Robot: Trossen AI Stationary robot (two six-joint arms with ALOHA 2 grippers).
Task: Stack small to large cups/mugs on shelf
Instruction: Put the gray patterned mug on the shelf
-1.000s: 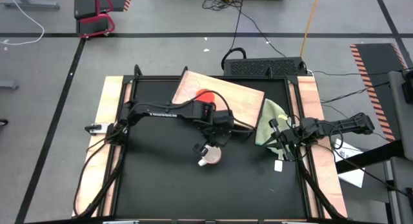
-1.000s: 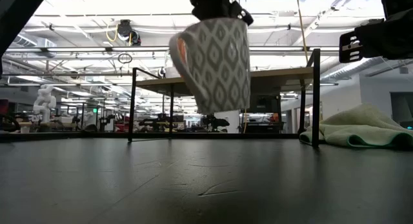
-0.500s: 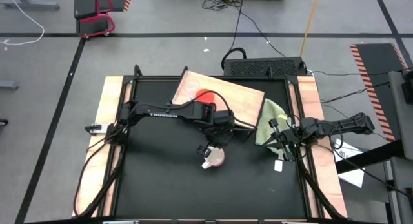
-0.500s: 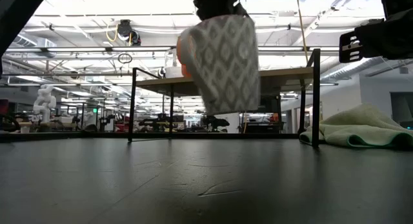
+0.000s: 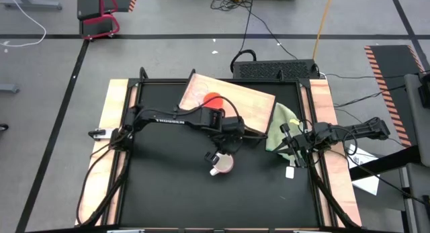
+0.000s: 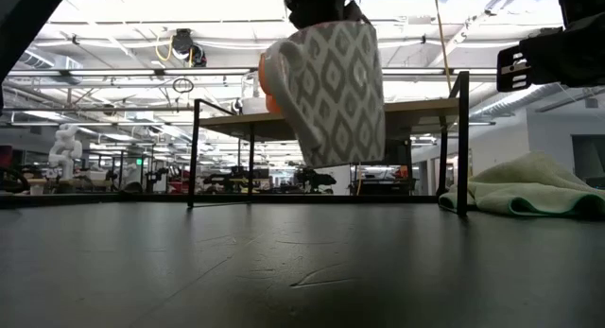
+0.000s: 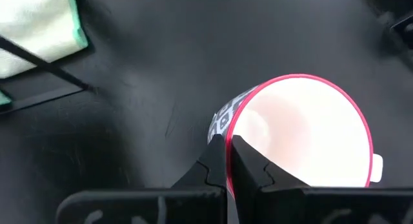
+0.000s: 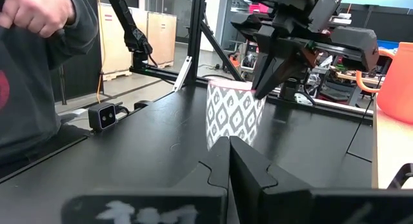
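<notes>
Patterned mug [image 6: 328, 90] hung clear of the black tabletop [image 5: 168, 186], gripped by its rim; in the low view I saw it tilted, handle toward the left of that picture. From above I read it near the tabletop's middle, just in front of the shelf [image 5: 255, 105], whose light board stood on thin black legs at the far edge. The orange-red mug [image 5: 213, 100] stood on that board, partly hidden by the arm. I could not find the clear cup in any view.

A pale green cloth [image 5: 281, 129] lay crumpled beside the shelf on the right side of the tabletop. Beyond lay a grey floor with cables and a lit workshop with benches; a person's sleeve [image 8: 35, 88] showed at the edge of the right wrist view.

Left end effector [image 7: 227, 161]: fingers pinched narrow on the patterned mug's rim, one inside the pink-lined mouth, one outside. Right end effector [image 8: 229, 161]: fingers pressed together, holding nothing, poised above the right edge of the tabletop near the cloth.
</notes>
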